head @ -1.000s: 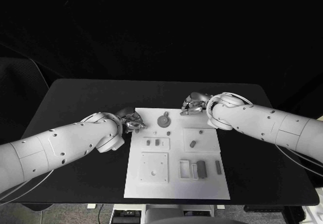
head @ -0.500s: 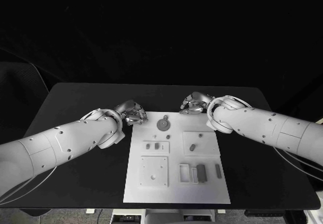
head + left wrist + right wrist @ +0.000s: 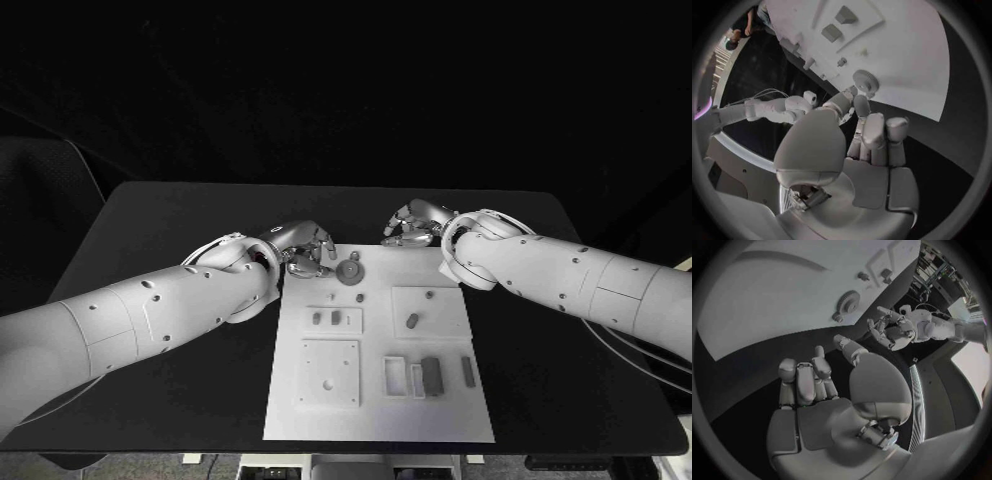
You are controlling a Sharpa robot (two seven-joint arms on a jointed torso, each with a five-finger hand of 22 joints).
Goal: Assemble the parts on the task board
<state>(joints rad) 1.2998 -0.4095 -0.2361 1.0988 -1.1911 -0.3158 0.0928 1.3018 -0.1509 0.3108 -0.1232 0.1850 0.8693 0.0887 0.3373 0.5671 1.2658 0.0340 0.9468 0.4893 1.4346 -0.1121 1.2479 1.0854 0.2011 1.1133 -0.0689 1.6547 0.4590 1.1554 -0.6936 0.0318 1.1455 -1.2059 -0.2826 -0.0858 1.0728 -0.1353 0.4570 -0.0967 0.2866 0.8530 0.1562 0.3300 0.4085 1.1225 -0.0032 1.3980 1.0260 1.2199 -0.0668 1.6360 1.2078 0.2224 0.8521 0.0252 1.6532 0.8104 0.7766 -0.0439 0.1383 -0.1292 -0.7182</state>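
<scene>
White rectangular task board point(image 3: 378, 400) lies mid black desk point(image 3: 159, 300), small grey parts point(image 3: 430, 369) in its near recesses, round grey gear point(image 3: 351, 269) at its far end. Left robot hand point(image 3: 306, 250) beside gear, released. Right robot hand point(image 3: 410, 224) past far edge, released.

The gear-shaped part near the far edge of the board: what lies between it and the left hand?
Nothing: in the head view only bare task board separates the left hand from the gear-shaped part.
</scene>
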